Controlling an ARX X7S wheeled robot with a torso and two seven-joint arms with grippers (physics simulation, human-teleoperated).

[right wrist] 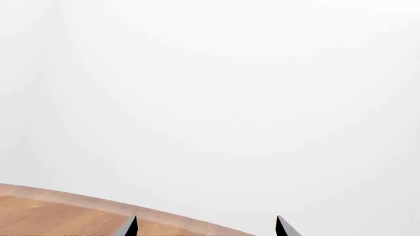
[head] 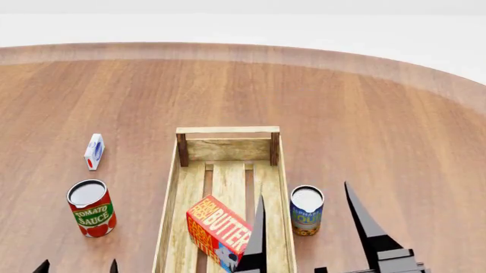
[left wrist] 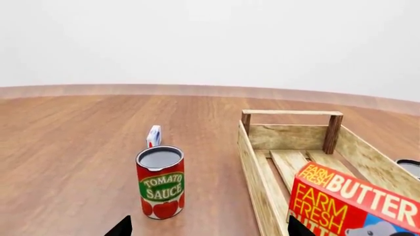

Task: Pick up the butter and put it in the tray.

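The butter (head: 216, 227), a red-and-orange carton, rests tilted inside the tray (head: 170, 199), near the tray's near end. In the left wrist view the butter (left wrist: 354, 201) stands within the tray's (left wrist: 253, 157) wooden walls. My right gripper (head: 304, 192) is open above the tray's right side. One of its dark fingers (head: 256, 239) overlaps the butter in the head view, and nothing is held. In its own view the right gripper (right wrist: 206, 217) frames only the table edge and white background. My left gripper (head: 78, 263) (left wrist: 209, 219) is open and empty, left of the tray.
A tomato sauce can (head: 91, 207) (left wrist: 160, 182) stands left of the tray. Beyond it lies a small white-blue-red carton (head: 93, 151) (left wrist: 153, 135). Another can (head: 307, 210) stands against the tray's right side. The round wooden table (head: 365, 114) stretches far beyond.
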